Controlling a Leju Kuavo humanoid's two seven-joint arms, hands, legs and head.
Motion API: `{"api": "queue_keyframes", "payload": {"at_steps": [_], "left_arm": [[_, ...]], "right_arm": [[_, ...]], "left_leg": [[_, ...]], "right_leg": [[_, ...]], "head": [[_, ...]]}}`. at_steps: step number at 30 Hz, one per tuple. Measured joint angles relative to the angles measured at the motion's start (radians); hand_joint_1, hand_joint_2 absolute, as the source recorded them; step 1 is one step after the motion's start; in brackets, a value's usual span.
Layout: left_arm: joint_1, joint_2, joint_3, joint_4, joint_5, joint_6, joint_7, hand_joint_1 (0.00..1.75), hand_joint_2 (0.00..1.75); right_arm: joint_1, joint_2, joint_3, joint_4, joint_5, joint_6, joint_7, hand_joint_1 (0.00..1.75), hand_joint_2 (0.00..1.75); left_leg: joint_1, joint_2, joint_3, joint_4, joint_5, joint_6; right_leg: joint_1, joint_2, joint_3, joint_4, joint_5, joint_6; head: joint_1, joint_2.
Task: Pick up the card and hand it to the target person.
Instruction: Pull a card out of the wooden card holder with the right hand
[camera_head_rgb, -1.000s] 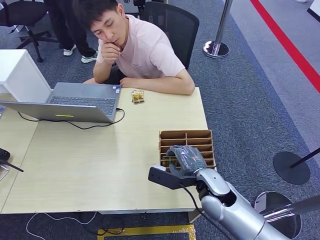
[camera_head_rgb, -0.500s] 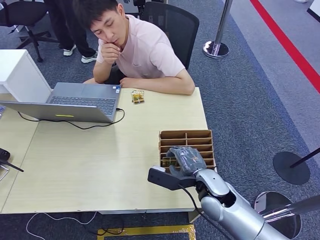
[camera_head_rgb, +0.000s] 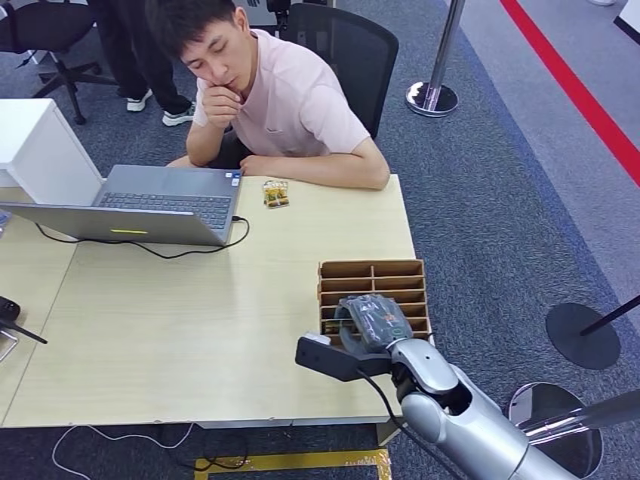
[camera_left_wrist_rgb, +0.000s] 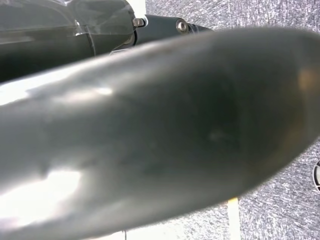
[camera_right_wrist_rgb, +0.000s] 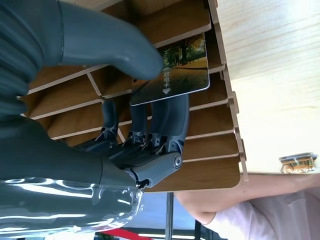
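A card (camera_right_wrist_rgb: 177, 70) printed with a landscape photo sits at a slot of the brown wooden slotted box (camera_head_rgb: 373, 272) on the table's right end. My right hand (camera_head_rgb: 373, 320) hovers over the near part of the box. In the right wrist view the right hand (camera_right_wrist_rgb: 75, 150) pinches the card between the thumb (camera_right_wrist_rgb: 113, 42) on top and the dark fingers (camera_right_wrist_rgb: 170, 125) beneath. The person (camera_head_rgb: 287, 100) in a pink shirt sits at the table's far side, leaning on it with one forearm down and the other hand raised to the chin.
An open laptop (camera_head_rgb: 151, 205) with a cable lies at the left of the wooden table (camera_head_rgb: 189, 320), and a small yellowish packet (camera_head_rgb: 275, 194) lies near the person. Stanchion bases (camera_head_rgb: 583, 335) stand on the carpet at my right. An office chair (camera_head_rgb: 355, 50) is behind the person.
My right hand has settled slightly lower over the box, its fingers closing on the card. The person and the table items have not moved.
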Motion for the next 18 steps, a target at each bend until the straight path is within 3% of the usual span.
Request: {"api": "queue_keyframes", "payload": {"at_steps": [8, 12, 18], "left_arm": [[0.0, 0.001, -0.001, 0.0, -0.013, 0.0, -0.014, 0.0, 0.0], [0.0, 0.001, -0.001, 0.0, -0.012, 0.004, -0.026, 0.0, 1.75], [0.0, 0.002, -0.001, 0.0, -0.016, 0.022, -0.036, 0.0, 1.75]], "right_arm": [[0.004, -0.001, -0.001, 0.0, 0.0, 0.0, 0.0, 1.54, 1.75], [0.004, -0.001, -0.001, 0.0, 0.001, 0.0, 0.0, 1.54, 1.75], [0.004, -0.001, -0.002, 0.0, 0.004, -0.001, 0.0, 1.54, 1.75]], "left_leg": [[0.0, 0.0, 0.0, 0.0, 0.0, 0.0], [0.0, 0.0, 0.0, 0.0, 0.0, 0.0], [0.0, 0.0, 0.0, 0.0, 0.0, 0.0]], "right_leg": [[0.0, 0.0, 0.0, 0.0, 0.0, 0.0], [0.0, 0.0, 0.0, 0.0, 0.0, 0.0], [0.0, 0.0, 0.0, 0.0, 0.0, 0.0]], "head": [[0.0, 0.0], [0.0, 0.0], [0.0, 0.0]]}}
